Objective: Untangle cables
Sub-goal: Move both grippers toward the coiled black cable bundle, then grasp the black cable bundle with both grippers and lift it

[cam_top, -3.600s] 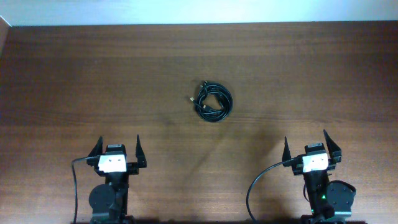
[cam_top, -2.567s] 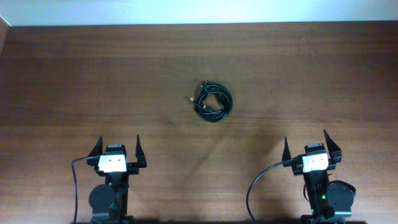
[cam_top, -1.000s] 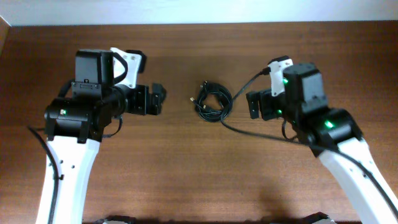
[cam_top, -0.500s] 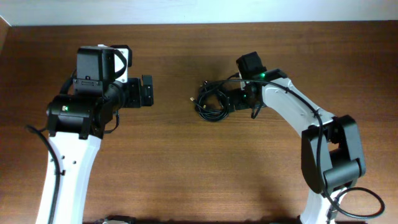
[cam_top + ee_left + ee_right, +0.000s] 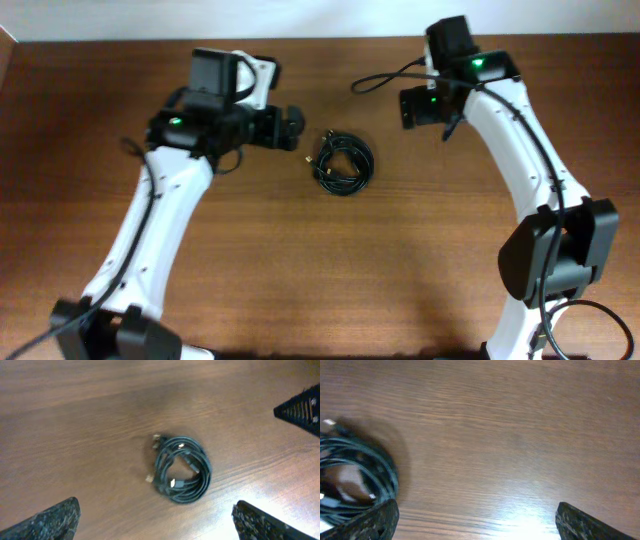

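Still cables (image 5: 179, 475) tight knotted coil, plug ends out.

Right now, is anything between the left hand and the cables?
Nothing visible. Only table wood lies between the left hand and the cables. The right hand is on the cables' other side, apart from them.

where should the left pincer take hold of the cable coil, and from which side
Likely the bundled rim of the cables nearest the left pincer, coming straight down from above. The coil lies flat on the table as a tight ring with a partly open middle, so one finger can drop inside and one outside.
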`<state>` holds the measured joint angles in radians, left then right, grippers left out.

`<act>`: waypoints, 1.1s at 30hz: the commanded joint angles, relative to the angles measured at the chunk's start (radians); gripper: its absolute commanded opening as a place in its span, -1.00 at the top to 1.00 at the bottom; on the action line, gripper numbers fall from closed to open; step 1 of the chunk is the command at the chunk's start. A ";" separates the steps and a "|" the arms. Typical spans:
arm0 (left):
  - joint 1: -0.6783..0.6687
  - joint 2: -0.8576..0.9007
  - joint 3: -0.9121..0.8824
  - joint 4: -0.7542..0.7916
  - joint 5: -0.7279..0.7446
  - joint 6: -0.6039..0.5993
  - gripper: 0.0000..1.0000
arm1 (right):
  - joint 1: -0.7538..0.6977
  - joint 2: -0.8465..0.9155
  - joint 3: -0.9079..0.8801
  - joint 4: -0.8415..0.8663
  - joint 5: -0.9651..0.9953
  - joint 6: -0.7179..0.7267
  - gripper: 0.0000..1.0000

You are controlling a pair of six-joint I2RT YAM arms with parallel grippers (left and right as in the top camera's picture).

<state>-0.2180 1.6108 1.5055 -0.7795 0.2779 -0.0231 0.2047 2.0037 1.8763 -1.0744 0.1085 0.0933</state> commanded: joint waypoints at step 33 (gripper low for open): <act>-0.131 0.536 1.073 -0.595 -0.031 0.027 1.00 | -0.118 -0.197 0.020 -0.116 0.001 -0.011 -0.89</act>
<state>-0.3466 2.1910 2.2833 -1.2701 0.2317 0.0360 0.0875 1.8221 1.8824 -1.1915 0.1078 0.0792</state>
